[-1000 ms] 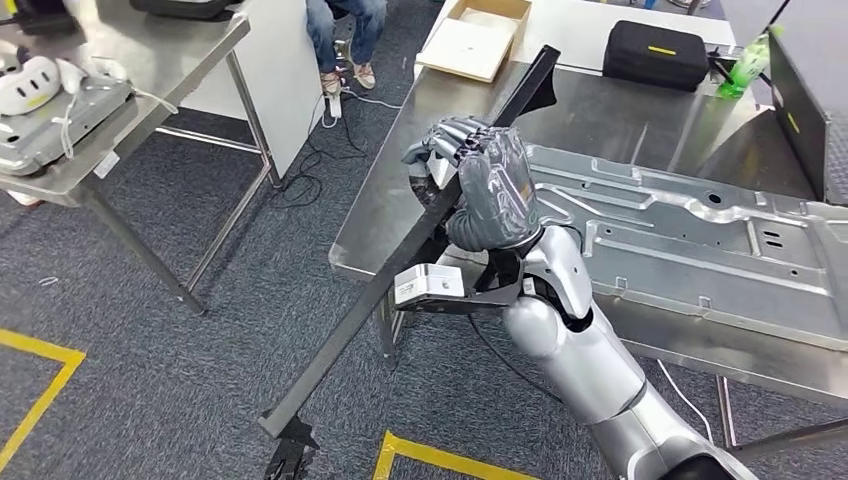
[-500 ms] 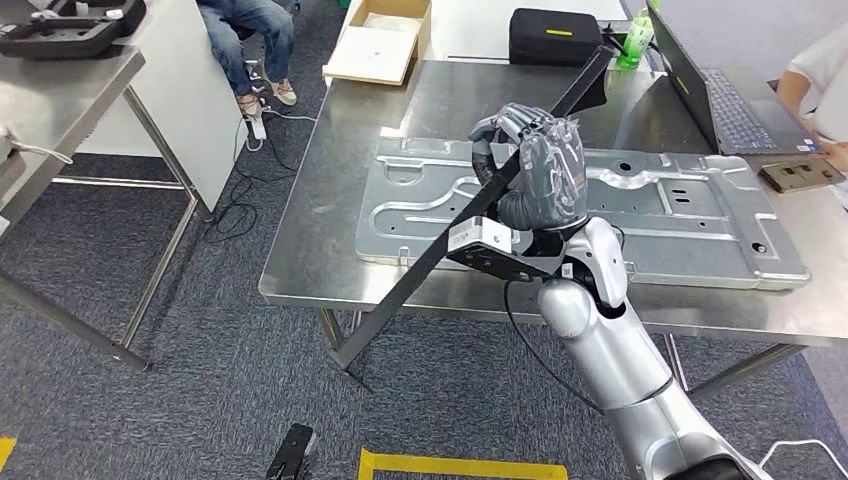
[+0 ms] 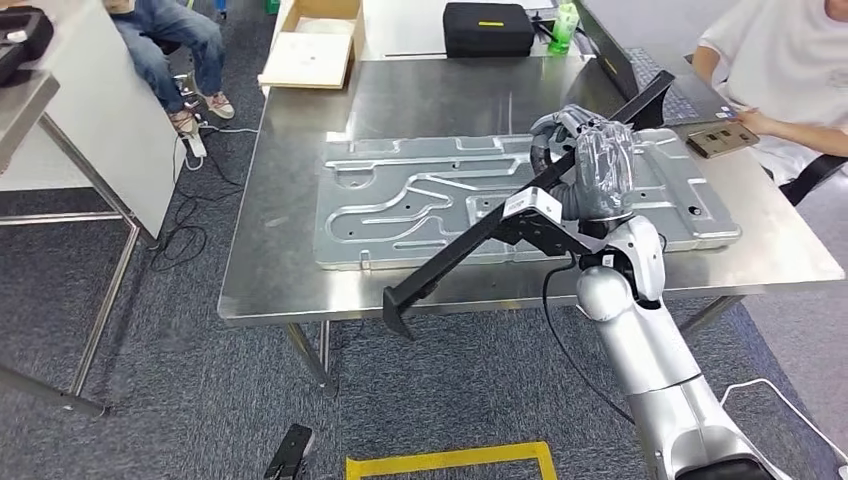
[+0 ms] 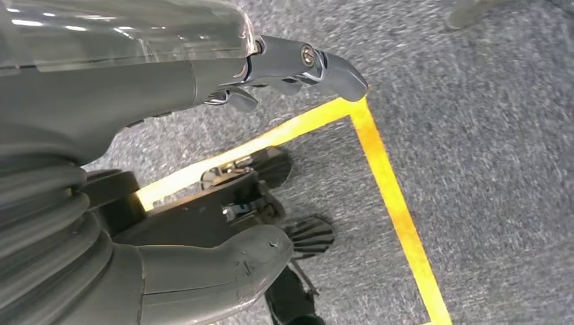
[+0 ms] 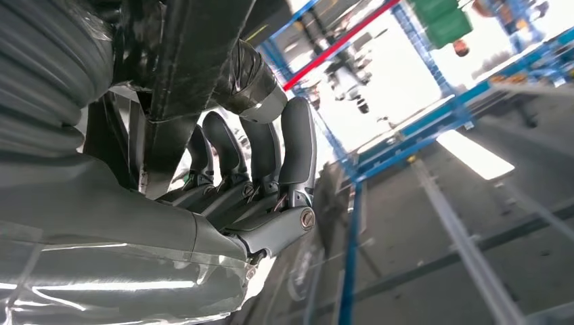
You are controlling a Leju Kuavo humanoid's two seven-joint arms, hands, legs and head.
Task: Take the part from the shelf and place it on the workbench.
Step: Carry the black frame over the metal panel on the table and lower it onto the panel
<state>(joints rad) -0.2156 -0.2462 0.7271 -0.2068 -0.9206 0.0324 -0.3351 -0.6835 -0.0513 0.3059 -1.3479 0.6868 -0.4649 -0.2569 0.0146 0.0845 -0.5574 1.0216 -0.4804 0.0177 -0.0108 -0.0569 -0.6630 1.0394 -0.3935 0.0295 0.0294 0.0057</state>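
A: What has moved vs. the earlier frame?
B: The whole view has swung; the workbench (image 3: 300, 290) is now squarely ahead. The black bar (image 3: 470, 245) is gripped by the right hand (image 3: 590, 165), tilted, carried above the metal panel (image 3: 420, 200).
A: Left hand (image 4: 203, 88)?
B: Held apart, nothing gripped, over floor.
A: Meaning?
B: Bar still being carried and turned; not yet set down.
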